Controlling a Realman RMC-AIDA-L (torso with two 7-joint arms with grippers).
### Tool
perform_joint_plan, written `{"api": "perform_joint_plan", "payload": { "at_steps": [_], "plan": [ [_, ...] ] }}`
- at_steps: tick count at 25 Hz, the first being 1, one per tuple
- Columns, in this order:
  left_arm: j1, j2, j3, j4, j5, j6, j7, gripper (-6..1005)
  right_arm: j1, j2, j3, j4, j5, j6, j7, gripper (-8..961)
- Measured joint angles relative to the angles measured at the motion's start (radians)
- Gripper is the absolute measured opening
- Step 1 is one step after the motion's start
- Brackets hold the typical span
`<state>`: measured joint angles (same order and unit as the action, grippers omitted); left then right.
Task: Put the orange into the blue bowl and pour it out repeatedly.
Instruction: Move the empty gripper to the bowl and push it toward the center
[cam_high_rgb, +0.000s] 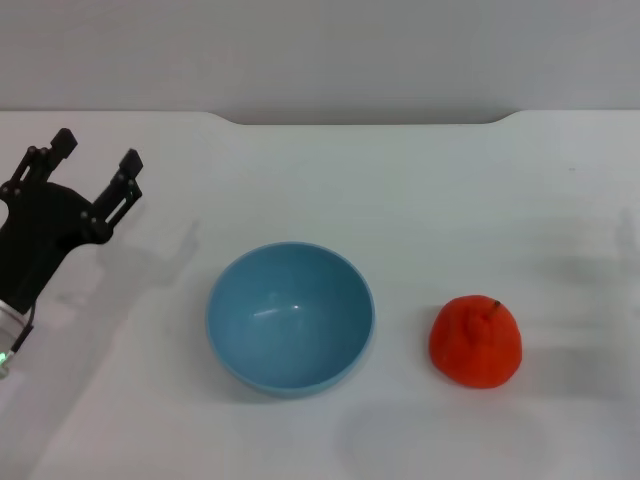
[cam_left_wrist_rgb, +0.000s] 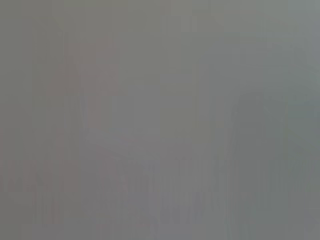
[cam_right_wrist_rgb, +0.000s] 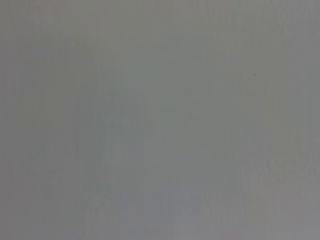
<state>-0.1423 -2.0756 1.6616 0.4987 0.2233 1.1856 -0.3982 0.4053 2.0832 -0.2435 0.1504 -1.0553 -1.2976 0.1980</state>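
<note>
My left pincer (cam_high_rgb: 95, 160): agape, empty, hovering. Blue bowl (cam_high_rgb: 290, 316): to its right, upright for loading. Orange (cam_high_rgb: 476, 341): right of bowl, on worktop (cam_high_rgb: 400, 180). Right pincer: unseen.

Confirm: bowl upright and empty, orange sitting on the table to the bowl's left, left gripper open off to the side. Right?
Not quite. In the head view the orange sits on the table to the right of the blue bowl, apart from it, not to its left. The rest holds: the bowl is upright and empty, and the left gripper is open at the left edge.
</note>
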Motion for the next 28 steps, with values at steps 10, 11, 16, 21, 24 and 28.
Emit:
{"api": "perform_joint_plan", "payload": {
  "at_steps": [10,11,16,21,24,28],
  "plan": [
    [-0.190,0.051,-0.182,0.119,0.514,-0.210,-0.742,763,-0.009,0.001,0.011,0.007,0.000,0.000,0.001,519],
    [-0.210,0.052,-0.207,0.141,0.596,-0.229,-0.819,763,-0.009,0.001,0.011,0.008,0.000,-0.001,0.001,519],
    [-0.324,0.074,-0.327,0.339,1.107,-0.154,-1.297,763,-0.010,0.002,0.010,0.012,0.000,-0.002,0.001,519],
    [-0.374,0.098,-0.363,0.604,1.554,-0.025,-1.707,762,-0.009,0.001,0.010,0.011,-0.002,-0.004,0.001,519],
    [-0.395,0.079,-0.425,0.830,1.857,0.145,-1.963,762,-0.009,-0.001,0.010,0.007,-0.003,-0.005,0.001,519],
    [-0.400,0.028,-0.437,1.069,2.118,0.351,-2.109,762,-0.009,-0.001,0.010,0.006,-0.003,-0.008,0.001,519]
  ]
}}
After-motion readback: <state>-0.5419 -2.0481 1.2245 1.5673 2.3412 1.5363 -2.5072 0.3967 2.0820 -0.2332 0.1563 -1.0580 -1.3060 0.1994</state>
